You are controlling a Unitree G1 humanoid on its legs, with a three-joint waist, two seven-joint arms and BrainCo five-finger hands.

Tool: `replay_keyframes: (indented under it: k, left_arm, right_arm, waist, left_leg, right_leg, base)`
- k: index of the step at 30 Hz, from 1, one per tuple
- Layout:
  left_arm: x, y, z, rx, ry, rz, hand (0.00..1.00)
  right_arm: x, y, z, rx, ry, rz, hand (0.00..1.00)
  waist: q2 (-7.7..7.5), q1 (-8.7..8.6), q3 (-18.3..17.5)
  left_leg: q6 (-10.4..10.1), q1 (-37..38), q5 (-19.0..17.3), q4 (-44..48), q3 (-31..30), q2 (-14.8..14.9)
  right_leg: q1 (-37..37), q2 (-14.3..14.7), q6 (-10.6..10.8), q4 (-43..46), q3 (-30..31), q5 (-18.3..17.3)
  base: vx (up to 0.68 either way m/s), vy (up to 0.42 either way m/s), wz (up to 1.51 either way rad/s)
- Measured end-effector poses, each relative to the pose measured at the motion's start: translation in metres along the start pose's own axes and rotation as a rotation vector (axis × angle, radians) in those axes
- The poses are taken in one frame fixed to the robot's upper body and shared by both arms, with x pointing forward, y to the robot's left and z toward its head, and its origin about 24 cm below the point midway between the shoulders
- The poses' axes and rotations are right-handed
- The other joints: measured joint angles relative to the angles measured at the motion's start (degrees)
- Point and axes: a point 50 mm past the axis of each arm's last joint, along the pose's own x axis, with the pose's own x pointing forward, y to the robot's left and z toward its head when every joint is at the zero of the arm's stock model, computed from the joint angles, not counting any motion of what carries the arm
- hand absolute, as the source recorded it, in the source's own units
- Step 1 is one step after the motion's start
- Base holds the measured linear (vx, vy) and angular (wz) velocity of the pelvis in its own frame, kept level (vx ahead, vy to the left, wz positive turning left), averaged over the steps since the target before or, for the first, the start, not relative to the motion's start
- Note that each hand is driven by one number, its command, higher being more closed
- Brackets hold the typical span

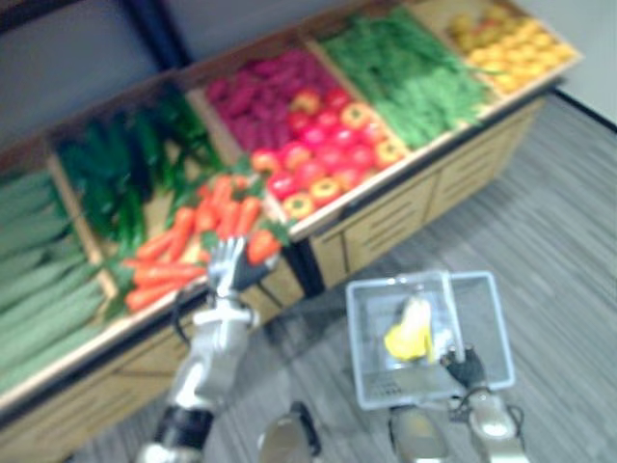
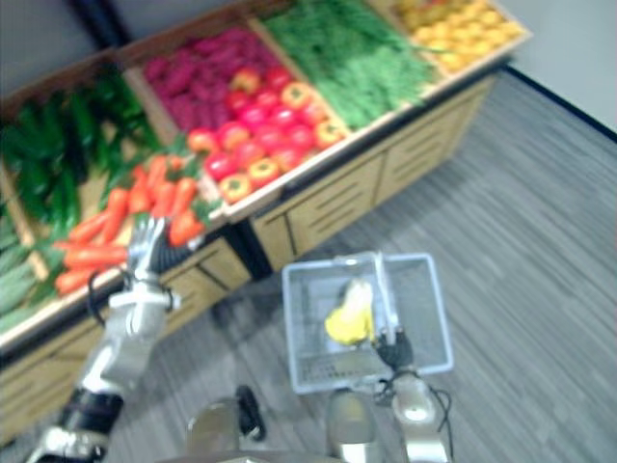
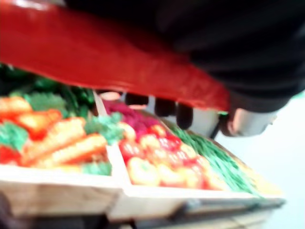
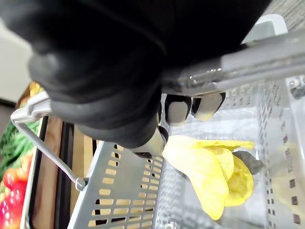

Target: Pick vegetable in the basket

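By the carrots [image 1: 164,275] at the counter's [image 1: 386,227] front edge, the left robot hand [image 1: 229,268] has its fingers curled round a red vegetable [image 3: 119,62] (long, maybe a carrot, can't confirm). It's likely stiff, light and smooth-skinned, so grip mid-length, firmly. The right robot hand [image 1: 466,367] is closed round the handle [image 4: 257,64] of the basket [image 1: 496,338], apart from the counter, with a yellow vegetable [image 1: 410,333] inside.

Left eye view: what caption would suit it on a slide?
Left hand grips a carrot; right hand holds the basket.
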Motion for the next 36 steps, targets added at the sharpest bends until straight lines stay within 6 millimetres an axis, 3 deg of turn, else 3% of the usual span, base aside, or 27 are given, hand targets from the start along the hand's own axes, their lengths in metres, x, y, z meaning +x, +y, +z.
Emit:
replay_keyframes:
  k: [1, 2, 5, 7, 8, 9, 10, 11, 12, 13, 14, 15, 16, 17, 18, 19, 20, 21, 22, 25, 31, 34, 36]
  left_arm:
    - [-0.013, -0.011, -0.002, -0.041, 0.048, -0.027, 1.0]
    - [-0.021, -0.018, -0.002, -0.086, 0.084, -0.039, 1.0]
    - [-0.028, -0.034, 0.005, -0.141, 0.084, -0.115, 1.0]
    - [-0.03, -0.044, 0.009, -0.152, 0.075, -0.163, 1.0]
    - [-0.028, -0.051, 0.011, -0.165, 0.074, -0.195, 1.0]
    - [-0.024, -0.059, 0.015, -0.186, 0.071, -0.23, 1.0]
    - [-0.019, -0.065, 0.019, -0.194, 0.058, -0.252, 1.0]
    - [-0.019, -0.065, 0.019, -0.194, 0.058, -0.255, 1.0]
    - [-0.018, -0.069, 0.018, -0.19, 0.067, -0.268, 1.0]
    - [-0.021, -0.071, 0.016, -0.187, 0.081, -0.28, 1.0]
    - [-0.022, -0.072, 0.015, -0.185, 0.084, -0.285, 1.0]
    - [-0.021, -0.072, 0.013, -0.179, 0.093, -0.284, 1.0]
    - [-0.019, -0.073, 0.01, -0.164, 0.095, -0.291, 1.0]
    - [-0.021, -0.075, 0.009, -0.166, 0.104, -0.302, 1.0]
    - [-0.02, -0.082, 0.011, -0.16, 0.1, -0.334, 1.0]
    - [-0.022, -0.091, 0.017, -0.151, 0.072, -0.389, 1.0]
    - [-0.024, -0.094, 0.016, -0.145, 0.076, -0.395, 1.0]
    - [-0.032, -0.104, 0.015, -0.148, 0.105, -0.439, 1.0]
    - [-0.039, -0.111, 0.013, -0.144, 0.122, -0.482, 1.0]
    - [-0.052, -0.131, 0.016, -0.103, 0.099, -0.611, 1.0]
    - [-0.059, -0.16, 0.041, -0.045, 0.001, -0.761, 1.0]
    - [-0.06, -0.167, 0.032, 0.029, 0.012, -0.817, 1.0]
    - [-0.065, -0.167, 0.019, 0.072, 0.055, -0.844, 1.0]
  right_arm:
    - [-0.001, -0.002, -0.001, -0.007, 0.005, 0.003, 1.0]
    - [-0.003, -0.002, -0.004, -0.003, 0.019, 0.007, 1.0]
    - [-0.019, 0.007, -0.005, 0.051, 0.016, 0.034, 1.0]
    - [-0.024, 0.009, -0.003, 0.073, 0.01, 0.037, 1.0]
    - [-0.025, 0.01, 0.001, 0.104, -0.005, 0.039, 1.0]
    - [-0.025, 0.01, 0.006, 0.114, -0.027, 0.044, 1.0]
    - [-0.023, 0.012, 0.013, 0.126, -0.054, 0.058, 1.0]
    - [-0.023, 0.013, 0.014, 0.125, -0.058, 0.063, 1.0]
    - [-0.023, 0.016, 0.015, 0.12, -0.063, 0.083, 1.0]
    - [-0.024, 0.021, 0.015, 0.113, -0.062, 0.11, 1.0]
    - [-0.024, 0.024, 0.016, 0.107, -0.066, 0.128, 1.0]
    - [-0.025, 0.031, 0.016, 0.094, -0.066, 0.17, 1.0]
    - [-0.023, 0.037, 0.021, 0.079, -0.084, 0.213, 1.0]
    - [-0.021, 0.037, 0.024, 0.067, -0.097, 0.23, 1.0]
    - [-0.02, 0.039, 0.028, 0.061, -0.113, 0.261, 1.0]
    - [-0.025, 0.043, 0.024, 0.061, -0.097, 0.288, 1.0]
    - [-0.025, 0.044, 0.021, 0.068, -0.083, 0.292, 1.0]
    - [-0.025, 0.044, 0.017, 0.079, -0.056, 0.295, 1.0]
    - [-0.026, 0.045, 0.015, 0.087, -0.042, 0.301, 1.0]
    - [-0.029, 0.052, 0.015, 0.059, -0.041, 0.349, 1.0]
    - [-0.041, 0.057, 0.031, 0.083, -0.11, 0.401, 1.0]
    - [-0.046, 0.073, 0.041, 0.116, -0.143, 0.476, 1.0]
    - [-0.048, 0.078, 0.044, 0.149, -0.152, 0.517, 1.0]
  waist:
    - [1.69, 1.04, -1.3]
    - [2.15, 0.72, -1.9]
    - [-0.45, 0.18, -2.8]
    - [-1.19, -1.12, -2.7]
    - [-1.49, -1.2, -2.9]
    - [-1.39, -1.33, -2.9]
    - [-1.56, -1.09, -2.7]
    - [-1.84, -1.04, -2.7]
    - [-2.36, -1.06, -2.9]
    - [-2.45, -0.91, -2.9]
    - [-2.73, -1.0, -3.1]
    - [-3.06, -1.06, -3.5]
    - [-2.57, -0.8, -3.8]
    - [-1.33, -0.27, -4.5]
    - [-1.08, -1.08, -4.5]
    - [-2.78, -1.32, -5.0]
    - [-3.17, -1.07, -5.1]
    - [-1.39, -0.62, -5.9]
    - [-1.03, -0.74, -6.2]
    - [-1.4, -0.89, -6.2]
    - [-1.81, -1.03, -6.3]
    - [-2.51, -1.03, -6.2]
    - [-3.28, -1.05, -6.2]
  left_leg:
    - [-0.4, 0.9, -1.0, -2.1, -6.9, -2.4]
    - [-0.7, 3.2, -3.6, -4.6, -6.9, -2.0]
    - [0.1, 5.6, -3.0, -8.8, -0.2, -3.3]
    - [0.5, 7.0, -2.8, -9.6, 2.3, -3.6]
    - [0.7, 7.3, -2.6, -10.0, 5.2, -3.4]
    - [1.9, 7.2, -1.8, -10.9, 8.0, -2.8]
    - [2.5, 8.4, -0.8, -13.2, 11.2, -2.2]
    - [2.5, 8.7, -0.6, -13.5, 12.0, -2.2]
    - [2.6, 10.0, -0.5, -13.6, 15.2, -2.0]
    - [2.6, 11.4, -0.6, -13.0, 18.2, -1.8]
    - [2.5, 11.9, -0.6, -12.5, 19.7, -1.8]
    - [2.1, 11.8, -1.2, -12.0, 21.9, -2.0]
    - [1.7, 12.5, -1.8, -13.4, 23.7, -1.0]
    - [1.5, 12.6, -1.9, -15.1, 25.1, 1.2]
    - [1.1, 11.8, -1.7, -14.8, 27.2, 2.5]
    - [-0.1, 12.3, -1.5, -14.1, 27.6, 1.0]
    - [-1.1, 12.2, -1.5, -13.6, 28.1, 0.9]
    - [-0.6, 11.7, -0.6, -14.1, 28.6, 2.7]
    - [-0.6, 12.1, 0.1, -15.1, 29.5, 3.7]
    - [-1.0, 13.4, 1.0, -16.9, 33.3, 3.9]
    - [-0.9, 13.9, 2.1, -16.9, 34.6, 2.5]
    - [-0.9, 13.7, 2.0, -17.1, 34.7, 1.6]
    - [-1.0, 13.7, 1.9, -17.4, 34.7, 1.3]
  right_leg:
    - [-1.2, 2.4, 0.8, -0.3, 3.8, 1.1]
    - [-1.9, 4.2, 1.8, -0.2, 6.6, 1.8]
    - [-3.9, 3.6, 3.1, -0.2, 11.6, 2.6]
    - [-4.7, 3.2, 3.8, 0.3, 11.1, 3.4]
    - [-6.4, 2.8, 2.7, 0.6, 7.0, 5.2]
    - [-7.0, 2.1, 0.0, -1.9, -0.4, 9.0]
    - [-7.4, 0.8, -4.8, -1.4, -10.9, 7.7]
    - [-7.9, 0.0, -5.9, 0.5, -14.6, 6.1]
    - [-8.6, -3.2, -8.5, 7.2, -26.2, 1.5]
    - [-8.4, -6.1, -10.0, 10.6, -34.4, -0.3]
    - [-8.3, -6.6, -9.1, 10.5, -37.2, 0.4]
    - [-6.9, -5.3, -8.3, 7.6, -38.7, 1.7]
    - [-5.5, -1.4, -6.3, 0.6, -36.3, 4.7]
    - [-5.6, -0.1, -6.8, -0.9, -36.5, 3.4]
    - [-8.7, -2.8, -9.7, 11.0, -37.6, -2.5]
    - [-7.1, -7.3, -4.8, 14.1, -36.7, -6.4]
    - [-6.4, -6.2, -4.1, 11.4, -35.8, -6.6]
    - [-4.7, -2.9, -4.6, 5.2, -34.7, -2.8]
    - [-3.2, -0.6, -5.2, 0.4, -33.7, 0.2]
    - [-3.1, 1.9, -6.0, -3.6, -29.8, 3.4]
    - [-0.2, 1.9, -5.3, -13.0, -26.2, 10.3]
    - [1.1, 1.5, -5.1, -17.3, -25.2, 13.4]
    - [0.7, 1.3, -4.8, -17.4, -24.9, 13.2]
  base:
    - [0.09, 0.245, -2.28]
    - [0.09, 0.175, -1.69]
    - [0.04, 0.129, -1.1]
    - [0.01, 0.094, -0.88]
    - [-0.03, 0.06, -1.13]
    - [-0.06, 0.045, -1.37]
    - [-0.05, 0.025, -0.99]
    - [-0.08, 0.003, -1.04]
    - [-0.08, -0.018, -1.08]
    - [-0.09, -0.03, -1.22]
    - [-0.07, -0.046, -1.24]
    - [-0.12, -0.054, -1.35]
    - [-0.12, -0.052, -1.43]
    - [-0.1, -0.117, -1.25]
    - [0.0, -0.138, -0.79]
    - [0.04, -0.142, -0.63]
    - [0.05, -0.144, -0.6]
    - [0.06, -0.137, -0.78]
    - [0.03, -0.134, -0.77]
    - [0.0, -0.024, -0.8]
    - [-0.06, 0.055, -0.35]
    - [-0.15, 0.093, -0.11]
    - [-0.16, 0.045, -0.09]
